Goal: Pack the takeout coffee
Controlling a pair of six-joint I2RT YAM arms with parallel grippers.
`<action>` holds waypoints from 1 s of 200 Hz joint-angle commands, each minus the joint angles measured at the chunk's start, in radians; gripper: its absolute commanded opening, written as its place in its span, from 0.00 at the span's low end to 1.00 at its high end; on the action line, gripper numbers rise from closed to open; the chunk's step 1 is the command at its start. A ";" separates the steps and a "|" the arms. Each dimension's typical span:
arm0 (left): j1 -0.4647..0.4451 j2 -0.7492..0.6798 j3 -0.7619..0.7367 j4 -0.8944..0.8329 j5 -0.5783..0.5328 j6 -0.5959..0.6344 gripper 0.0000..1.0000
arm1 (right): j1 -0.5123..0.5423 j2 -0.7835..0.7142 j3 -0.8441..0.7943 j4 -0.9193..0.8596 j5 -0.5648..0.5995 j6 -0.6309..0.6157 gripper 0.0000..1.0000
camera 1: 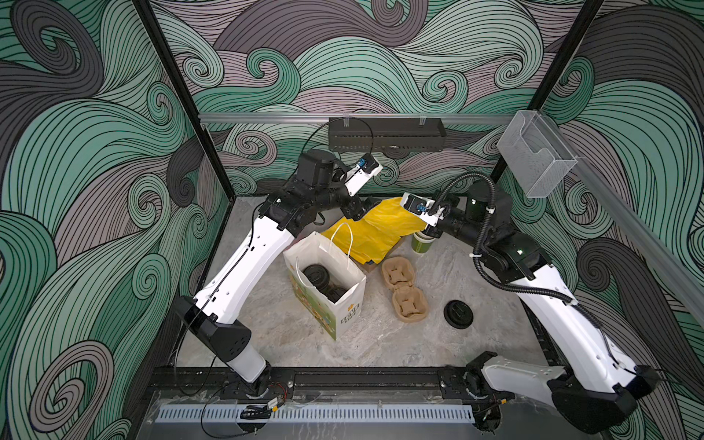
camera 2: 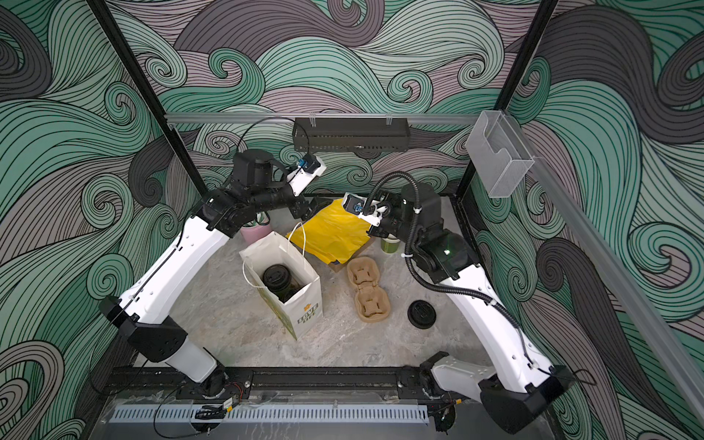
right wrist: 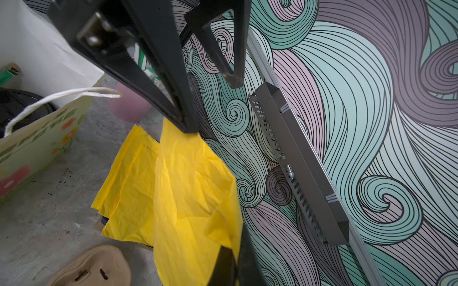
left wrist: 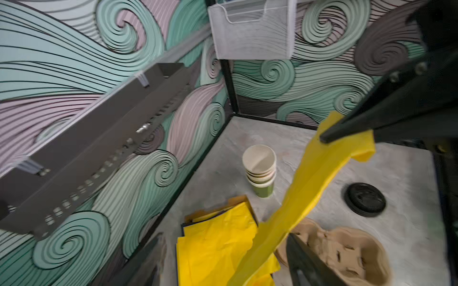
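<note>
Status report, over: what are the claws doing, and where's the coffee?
Right claw shut on yellow sheet. Left claw open, astride it. Lidded coffee already in white bag. Nothing over bag mouth.

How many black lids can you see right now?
2 for sure: one loose lid on the table right of the cardboard carrier, one capping the takeout coffee inside the white bag. More may hide deeper inside.

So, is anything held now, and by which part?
The right gripper, jaws shut, pinches the yellow sheet at its upper edge. The left gripper, jaws open, holds nothing.
</note>
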 commanded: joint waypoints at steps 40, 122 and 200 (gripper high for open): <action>-0.060 0.081 0.077 -0.156 0.293 0.006 0.79 | 0.016 -0.112 0.021 -0.202 0.073 -0.088 0.00; -0.120 0.168 0.085 -0.097 0.379 -0.096 0.44 | 0.018 -0.188 0.030 -0.257 0.027 -0.119 0.00; -0.157 0.104 -0.006 0.178 0.002 -0.067 0.00 | 0.018 -0.298 -0.004 -0.395 -0.076 0.054 0.53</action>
